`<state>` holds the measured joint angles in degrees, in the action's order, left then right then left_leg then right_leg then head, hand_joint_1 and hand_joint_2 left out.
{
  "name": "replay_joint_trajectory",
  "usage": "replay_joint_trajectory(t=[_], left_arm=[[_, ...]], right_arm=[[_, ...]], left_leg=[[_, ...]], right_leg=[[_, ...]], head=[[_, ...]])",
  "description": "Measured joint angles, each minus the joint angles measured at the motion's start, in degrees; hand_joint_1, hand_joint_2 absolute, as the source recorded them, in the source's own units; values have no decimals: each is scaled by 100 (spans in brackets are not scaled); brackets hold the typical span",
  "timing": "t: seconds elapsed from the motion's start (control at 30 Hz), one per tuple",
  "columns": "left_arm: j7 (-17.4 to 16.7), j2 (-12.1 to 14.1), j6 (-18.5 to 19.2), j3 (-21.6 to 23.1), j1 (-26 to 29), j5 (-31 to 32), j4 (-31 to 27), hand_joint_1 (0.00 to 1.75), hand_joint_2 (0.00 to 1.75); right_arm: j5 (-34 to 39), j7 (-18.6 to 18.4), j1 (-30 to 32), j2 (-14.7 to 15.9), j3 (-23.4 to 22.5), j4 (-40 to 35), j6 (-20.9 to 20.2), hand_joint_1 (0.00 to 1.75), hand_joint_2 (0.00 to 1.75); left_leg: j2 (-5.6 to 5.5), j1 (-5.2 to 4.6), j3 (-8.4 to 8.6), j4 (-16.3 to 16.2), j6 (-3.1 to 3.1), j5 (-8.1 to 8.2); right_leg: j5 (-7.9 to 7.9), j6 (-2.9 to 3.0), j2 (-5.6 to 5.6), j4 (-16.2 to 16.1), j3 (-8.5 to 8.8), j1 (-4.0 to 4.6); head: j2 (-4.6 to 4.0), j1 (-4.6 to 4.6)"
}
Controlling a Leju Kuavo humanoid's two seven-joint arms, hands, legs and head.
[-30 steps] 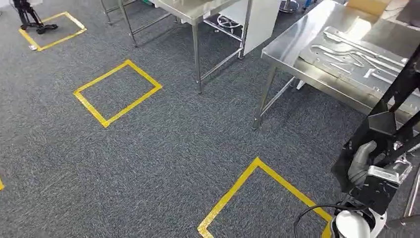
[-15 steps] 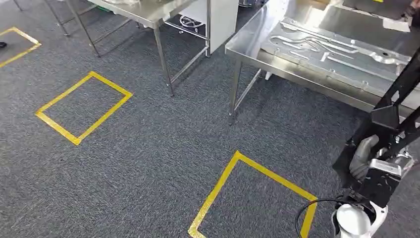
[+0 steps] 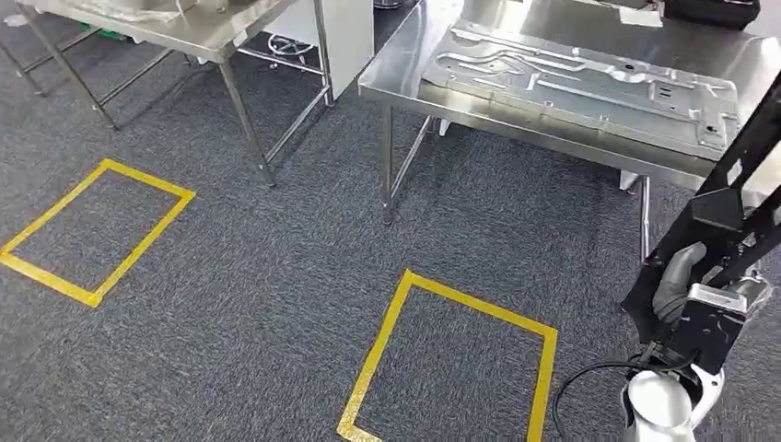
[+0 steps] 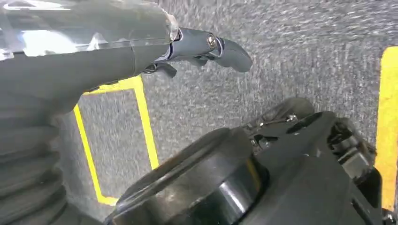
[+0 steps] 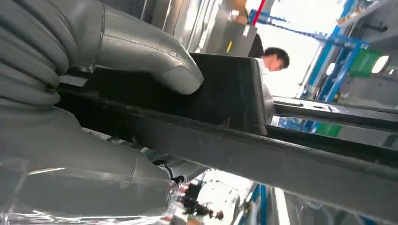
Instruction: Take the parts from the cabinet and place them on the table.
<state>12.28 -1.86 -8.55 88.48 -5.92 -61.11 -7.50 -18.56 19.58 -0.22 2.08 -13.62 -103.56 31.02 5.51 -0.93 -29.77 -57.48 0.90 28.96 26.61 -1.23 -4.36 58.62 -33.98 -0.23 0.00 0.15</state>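
My right hand (image 3: pixel 679 282) grips a black angular frame part (image 3: pixel 737 184) at the lower right of the head view; the part rises along the picture's right edge. In the right wrist view the grey thumb (image 5: pixel 150 56) presses on the part's flat black plate (image 5: pixel 225 98), with a black bar running beneath it. The steel table (image 3: pixel 516 129) stands ahead at the upper right, carrying a large embossed metal panel (image 3: pixel 589 78). My left hand (image 4: pixel 117 61) hangs over the carpet, holding nothing, its dark fingers (image 4: pixel 227 50) stretched out.
Yellow tape rectangles (image 3: pixel 451 359) (image 3: pixel 92 230) mark the grey carpet. A second steel table (image 3: pixel 184 32) stands at the back left beside a white panel (image 3: pixel 345 37). A dark object (image 3: pixel 709 11) lies at the table's far edge. A person (image 5: pixel 274 58) stands beyond the part.
The whole picture has shifted left as the camera turned: the steel table with the metal panel now sits more centrally. My right hand still holds the black part.
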Motion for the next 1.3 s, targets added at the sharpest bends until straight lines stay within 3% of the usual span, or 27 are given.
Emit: replay_joint_trajectory(t=[0.07, 0.1, 0.17, 0.23, 0.27, 0.3, 0.33, 0.37, 0.4, 0.43, 0.47, 0.57, 0.6, 0.63, 0.67, 0.73, 0.8, 0.83, 0.9, 0.93, 0.97, 1.07, 1.1, 1.17, 1.2, 1.27, 1.3], left_arm=[[44, 2, 11, 0, 1, 68, 0, 0, 175], [66, 15, 13, 0, -2, 81, 0, 0, 175], [131, 20, 22, 0, 11, 87, 0, 0, 175], [175, 24, 22, -4, 14, 61, 0, 0, 175], [184, 33, 22, -7, 1, 46, 0, 0, 175], [184, 39, 22, -11, -3, 33, 0, 0, 175], [179, 42, 13, -11, -1, 11, 0, 0, 175], [175, 42, 9, -11, 6, -11, 0, 0, 175], [157, 42, 0, -11, 13, -15, 0, 0, 175], [144, 42, -4, -11, 31, -15, 0, 0, 175], [140, 42, -4, -11, 50, -15, 0, 0, 175], [135, 42, -4, -13, 38, -20, 0, 0, 175], [135, 26, -4, -13, 37, -18, -2, 0, 175], [133, 24, -4, -13, 36, -15, 0, 0, 175], [133, 26, -4, -11, 45, -15, 0, 0, 175], [133, 24, -4, -13, 68, -18, 0, 0, 175], [133, 26, -4, -13, 68, -18, 0, 0, 175], [133, 26, -4, -13, 68, -18, 0, 0, 175], [133, 22, -4, -13, 63, -15, 0, 0, 175], [133, 20, -4, -13, 63, -15, 0, 0, 175], [133, 17, -4, -13, 62, -15, 0, 0, 175], [131, 20, -4, -13, 59, -15, 0, 0, 175], [131, 22, -4, -11, 51, -15, 0, 0, 175], [135, 26, -4, -13, 49, -15, 0, 0, 175], [138, 26, -4, -15, 56, -33, 0, 0, 175], [151, 31, -2, -17, 35, -37, 0, 0, 175], [157, 42, 0, -22, 26, -44, 0, 0, 175]], right_arm=[[-2, -17, 8, 2, 0, 4, 9, 175, 175], [-2, -24, 12, 2, 0, 7, 9, 175, 175], [-2, -37, 7, 9, 0, 4, 15, 175, 175], [-2, -42, 22, 7, 0, 4, 2, 175, 175], [-2, -48, 35, 7, 0, 7, 2, 175, 175], [-4, -48, 49, 7, 0, 7, 4, 175, 175], [-4, -46, 63, 7, 0, 7, 9, 175, 175], [-4, -48, 73, 7, 0, 7, 13, 175, 175], [-4, -46, 88, 7, 0, 0, 13, 175, 175], [-4, -46, 100, 7, 0, -2, 13, 175, 175], [-4, -46, 93, 7, 0, -4, 15, 175, 175], [-9, -42, 158, 9, -9, -15, 17, 175, 175], [-9, -42, 167, 18, -11, -20, 20, 175, 175], [-9, -42, 184, 17, -11, -24, 22, 175, 175], [-13, -42, 158, 37, -13, -31, 22, 175, 175], [-13, -42, 164, 37, -13, -31, 22, 175, 175], [-13, -42, 188, 37, -13, -31, 22, 175, 175], [-13, -42, 188, 37, -13, -31, 22, 175, 175], [-13, -41, 186, 39, -13, -31, 22, 175, 175], [-13, -42, 182, 44, -13, -33, 22, 175, 175], [-13, -44, 167, 44, -13, -33, 20, 175, 175], [-13, -44, 185, 48, -20, -35, 22, 175, 175], [-13, -44, 185, 48, -20, -39, 22, 175, 175], [-13, -42, 173, 46, -18, -61, 24, 175, 175], [-13, -42, 171, 42, -17, -61, 22, 175, 175], [-15, -42, 179, 42, -17, -59, 22, 175, 175], [-15, -42, 185, 42, -18, -59, 22, 175, 175]], left_leg=[[126, -2, 32, 12, -45, 21], [88, 7, 15, -31, -90, 85], [-391, 57, -212, -597, -151, 458], [-489, 62, -617, -1467, -172, 840], [-500, 61, -747, -1749, -175, 885], [-501, 62, -743, -1743, -170, 786], [-508, 63, -618, -1458, -155, 543], [-538, 67, -426, -1026, -135, 276], [-685, 82, -192, -481, -106, -4], [-956, 101, -83, -236, -69, 8], [-1035, 116, -64, -98, -65, 19], [-858, 68, -65, -102, 16, -11], [-777, 129, -41, -8, 90, -73], [-707, 109, -30, 33, 128, -100], [-640, 102, -36, 38, 165, -112], [-493, 83, -67, 35, 167, -111], [-354, 77, -78, 32, 165, -109], [-280, 77, -73, 32, 160, -105], [-159, 77, -41, 31, 133, -79], [-106, 57, -15, 29, 106, -62], [-60, 15, -15, 8, 63, -33], [86, 23, 17, 33, -1, -22], [125, 2, 38, 26, -43, 6], [-364, 53, -103, -351, -103, 289], [-471, 66, -319, -837, -116, 556], [-511, 68, -708, -1680, -138, 886], [-512, 68, -777, -1835, -143, 870]], right_leg=[[-9, 52, 124, -12, -22, 0], [-40, 97, 192, -50, 5, -64], [-52, 147, 306, -51, -11, -66], [-61, 162, 438, -45, -29, -61], [-61, 161, 515, -34, -33, -59], [-61, 161, 590, -22, -31, -59], [-60, 160, 682, -5, -31, -60], [-59, 157, 766, 6, -29, -61], [-57, 150, 851, 17, -27, -61], [-63, 130, 912, 22, -47, -66], [-74, 85, 986, 62, -90, -42], [-164, -64, 1180, -5, -151, -95], [-155, -90, 1175, 9, -163, -96], [-57, -108, 827, 121, -207, -69], [146, -135, 612, 401, -343, -64], [597, -190, 486, 1345, -785, -88], [646, -225, 470, 1705, -930, -112], [482, -230, 451, 1476, -797, -117], [29, -207, 301, 483, -215, -108], [-63, -169, 49, -4, 63, -89], [-27, -104, 8, -77, 77, -24], [-41, -15, 206, -66, 29, -7], [-69, 36, 270, -116, 42, -55], [-92, 106, 361, -138, 63, -99], [-92, 125, 412, -138, 55, -99], [-93, 127, 534, -130, 45, -94], [-93, 126, 601, -123, 46, -96]], head=[[0, 2], [0, 0], [0, -15], [0, -13], [0, -15], [0, -13], [0, -13], [0, -13], [0, -13], [0, -11], [0, -4], [0, -9], [0, -9], [0, 4], [0, 42], [0, 41], [0, 41], [0, 41], [0, 42], [0, 44], [0, 39], [0, 33], [0, 31], [0, 14], [0, 18], [0, 15], [0, 13]])
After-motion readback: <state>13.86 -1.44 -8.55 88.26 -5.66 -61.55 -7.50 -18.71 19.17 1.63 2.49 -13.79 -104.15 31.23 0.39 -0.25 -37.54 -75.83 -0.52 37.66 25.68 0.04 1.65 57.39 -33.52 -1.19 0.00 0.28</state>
